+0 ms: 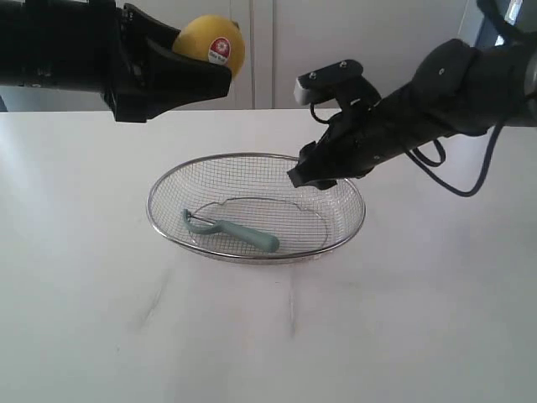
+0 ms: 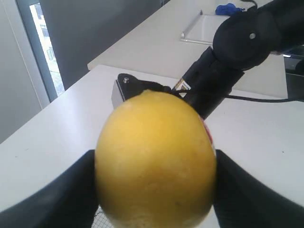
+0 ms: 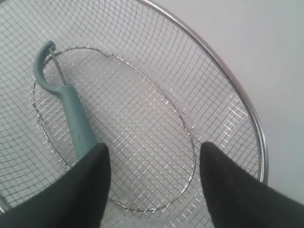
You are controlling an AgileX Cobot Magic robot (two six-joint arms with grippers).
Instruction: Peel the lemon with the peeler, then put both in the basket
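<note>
High at the upper left, my left gripper (image 1: 205, 63) is shut on the yellow lemon (image 1: 211, 44), whose red-and-white sticker faces the camera. In the left wrist view the lemon (image 2: 156, 159) fills the space between the black fingers (image 2: 57, 199). The teal peeler (image 1: 235, 232) lies flat inside the wire basket (image 1: 168, 183), blade head towards the left. My right gripper (image 1: 306, 172) hangs open over the basket's right rim with nothing in it. In the right wrist view the peeler (image 3: 71, 111) lies on the mesh of the basket (image 3: 237, 90), beside one finger (image 3: 78, 190).
The basket stands in the middle of a white table (image 1: 268, 336). Behind the table is a pale wall with cabinet doors (image 1: 268, 50). A second white counter (image 2: 156, 42) with a tray shows in the left wrist view.
</note>
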